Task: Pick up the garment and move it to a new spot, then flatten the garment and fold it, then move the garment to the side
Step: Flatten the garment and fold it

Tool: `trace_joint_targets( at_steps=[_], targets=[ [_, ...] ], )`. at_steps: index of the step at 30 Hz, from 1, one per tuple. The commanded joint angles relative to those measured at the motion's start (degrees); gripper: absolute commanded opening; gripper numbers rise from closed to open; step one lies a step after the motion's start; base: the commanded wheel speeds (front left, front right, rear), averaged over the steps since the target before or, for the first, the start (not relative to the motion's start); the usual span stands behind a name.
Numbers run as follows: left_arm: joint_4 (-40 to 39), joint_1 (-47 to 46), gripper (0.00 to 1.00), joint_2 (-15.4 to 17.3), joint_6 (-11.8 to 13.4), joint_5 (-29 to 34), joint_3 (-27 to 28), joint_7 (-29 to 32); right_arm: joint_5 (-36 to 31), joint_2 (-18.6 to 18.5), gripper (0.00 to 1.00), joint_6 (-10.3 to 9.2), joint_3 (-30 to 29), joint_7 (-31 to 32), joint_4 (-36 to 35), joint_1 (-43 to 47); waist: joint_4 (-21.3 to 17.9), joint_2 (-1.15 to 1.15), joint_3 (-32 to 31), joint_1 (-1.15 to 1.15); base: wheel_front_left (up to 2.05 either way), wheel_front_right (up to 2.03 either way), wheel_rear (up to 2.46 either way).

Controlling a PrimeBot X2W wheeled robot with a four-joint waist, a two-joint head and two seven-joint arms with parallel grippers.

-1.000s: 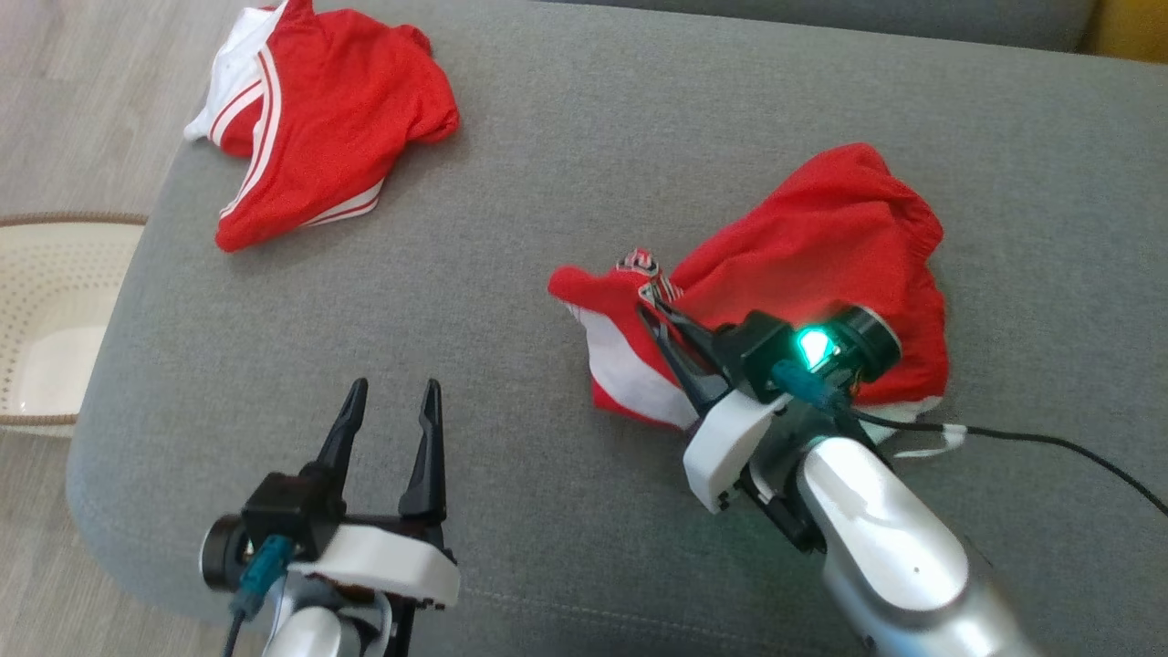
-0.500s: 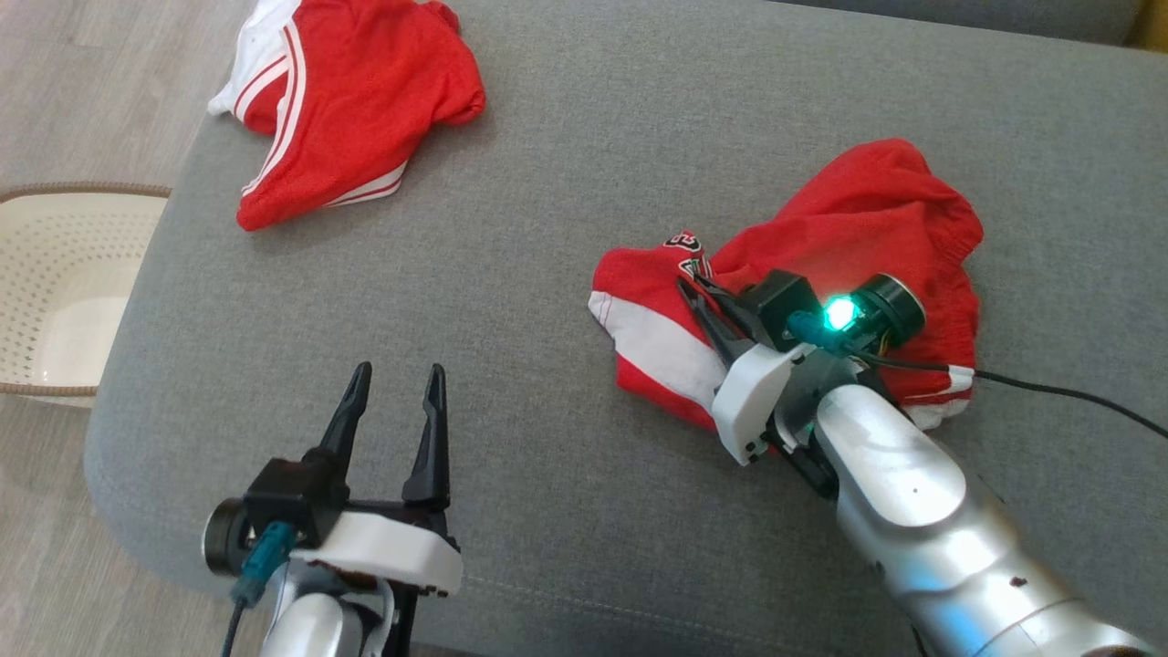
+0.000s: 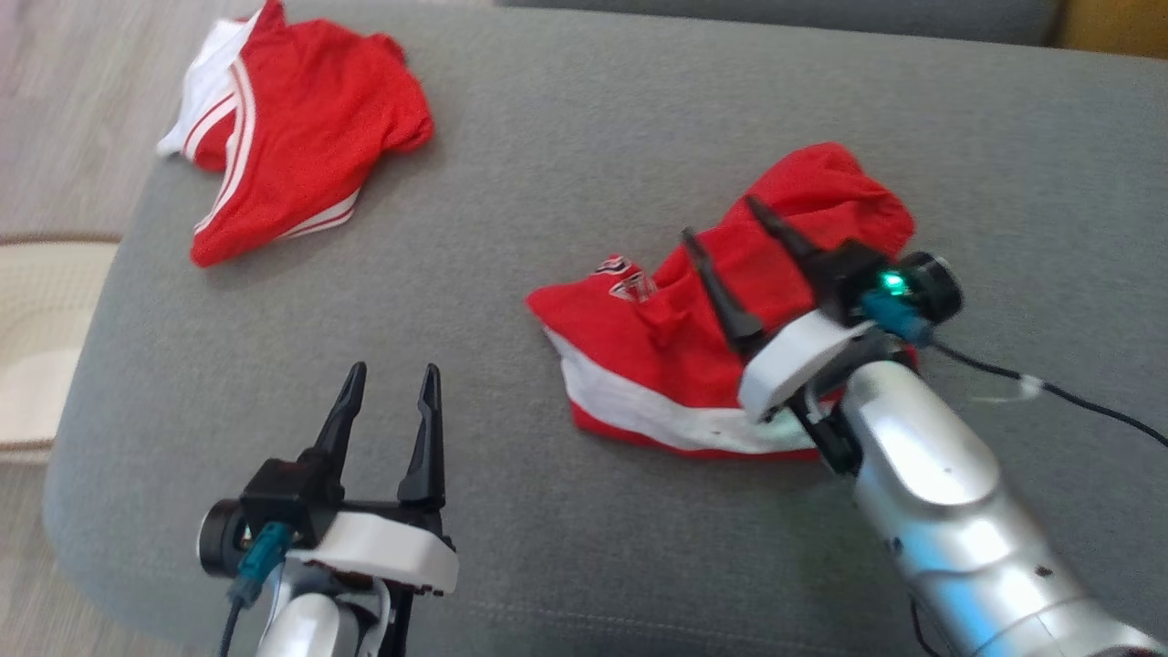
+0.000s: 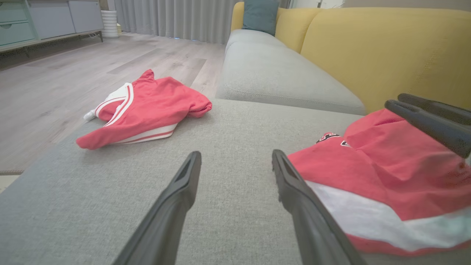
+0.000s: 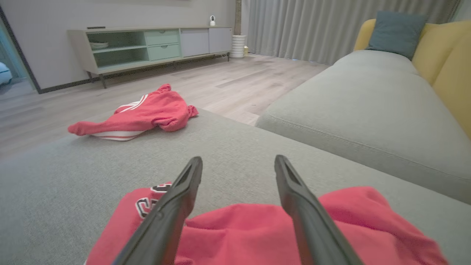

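A crumpled red garment [image 3: 657, 365] with a white band and a small crest lies on the grey cushion [image 3: 547, 182], right of the middle. My right gripper [image 3: 719, 219] hovers just over it, open, with nothing between its fingers. The right wrist view looks past that gripper [image 5: 238, 159] with the garment [image 5: 239, 235] below it. My left gripper [image 3: 394, 372] stands open and empty near the cushion's front edge, to the left of the garment. In the left wrist view, that gripper [image 4: 236, 154] has the garment [image 4: 368, 173] just to its right.
A second red garment with white stripes [image 3: 292, 155] lies at the cushion's far left corner. A pale perforated basket [image 3: 27, 365] stands on the floor at the left. A black cable [image 3: 1049, 392] trails from my right wrist. A yellow sofa back [image 4: 368, 55] rises beyond the cushions.
My right gripper has opened, let go of the garment and moved across it. The garment has settled flatter on the cushion. The head camera has shifted a little; the left gripper has not moved.
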Motion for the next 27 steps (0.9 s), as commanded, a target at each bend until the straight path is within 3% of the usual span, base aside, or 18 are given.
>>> trace_joint_targets(
  at_steps=[1, 10, 27],
  targets=[
    [-1.86, -1.1, 1.0, -0.14, 0.1, 0.46, 2.34, -0.71, 0.39, 0.92, 1.0, -0.05, -3.33, -1.69, -3.3, 2.18, -2.26, 0.0, -1.74, 0.0, 0.0, 0.0, 0.0],
    [-1.61, 0.46, 1.0, -0.14, 0.63, -0.03, 3.93, -0.71, -2.26, 0.92, 1.0, -0.05, -14.87, -2.36, -13.95, 12.12, -6.53, 0.0, -5.27, 0.0, 0.0, 0.0, 0.0],
    [-2.8, 6.07, 1.0, -0.14, 1.37, -1.17, 7.03, -0.71, -1.67, 0.92, 1.0, -0.05, -24.82, -2.39, -30.33, 30.46, -8.79, 0.0, -10.01, 0.0, 0.0, 0.0, 0.0]
  ],
)
